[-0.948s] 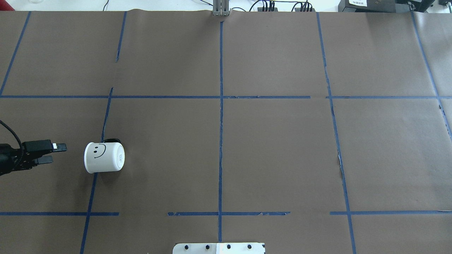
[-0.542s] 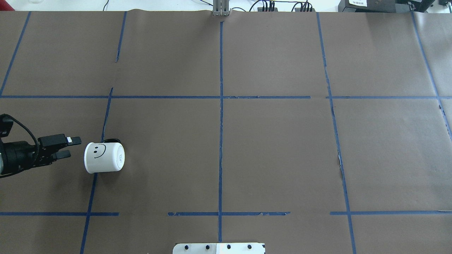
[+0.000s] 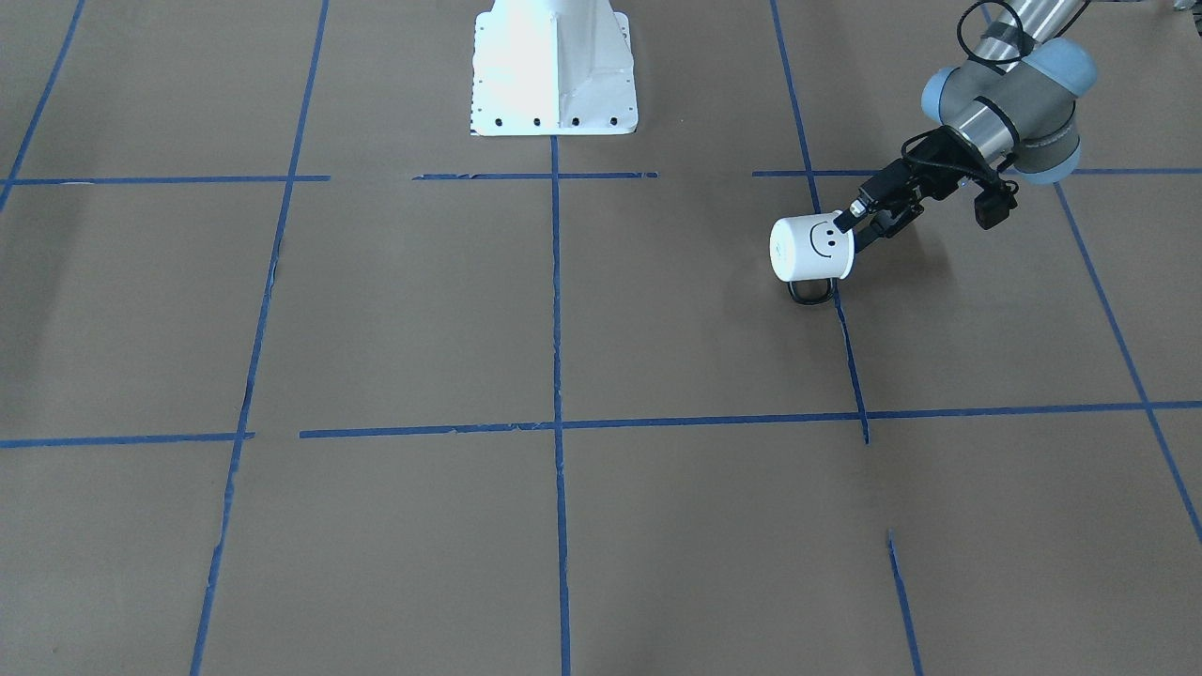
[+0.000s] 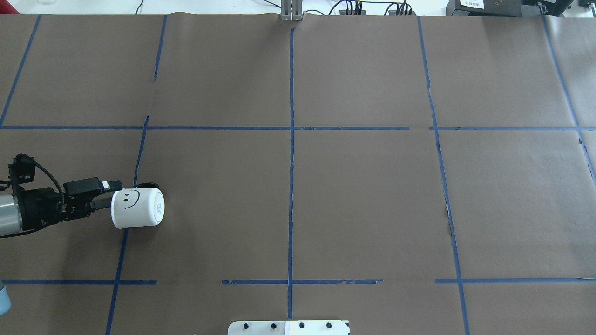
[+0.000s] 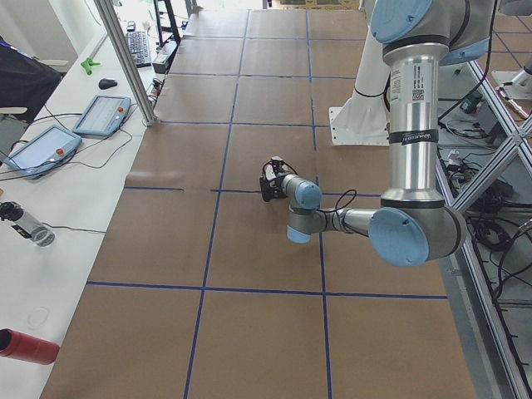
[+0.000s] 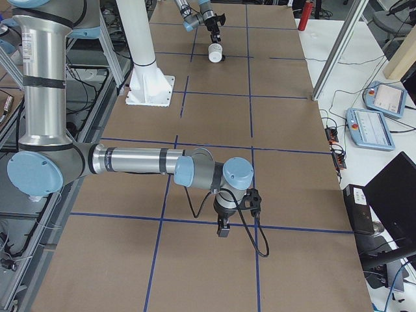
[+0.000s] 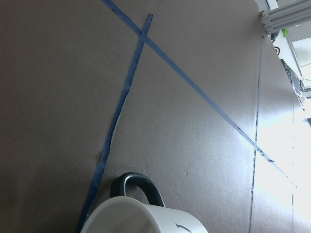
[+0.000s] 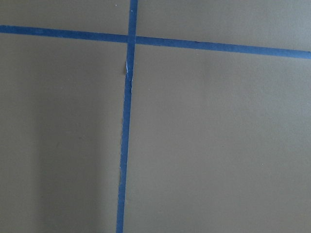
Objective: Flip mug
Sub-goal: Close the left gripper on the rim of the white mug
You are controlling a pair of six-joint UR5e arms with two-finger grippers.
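The mug (image 4: 137, 208) lies on its side on the brown table (image 4: 363, 204), over on the robot's left. It sits right on a blue tape line (image 4: 116, 260). Its smiley face (image 4: 129, 199) looks up. Its black handle (image 4: 148, 185) rests on the table on the far side, and its open mouth points at the left gripper (image 4: 106, 194).

That gripper is at the rim with its two fingers wide apart and nothing squeezed between them. The top finger (image 4: 106, 184) sits by the outside of the rim and the other one is near the mouth. I cannot tell if either one touches the mug. The right gripper (image 6: 223, 229) hangs well above the table, well apart from the mug. Only the side view shows it, so I cannot tell if it is open or closed.

Here is what could go wrong, I think. The mug is round and smooth, so a bump from a finger could push it away or make it roll. The wall is thin, so a pinch on the rim could slip. Then the mug could swing down or drop while it is being turned up.

The mug's bottom (image 4: 159, 208) has small grey marks, and the left arm (image 5: 413, 158) has a sticker (image 5: 411, 81), but both are too tiny to read
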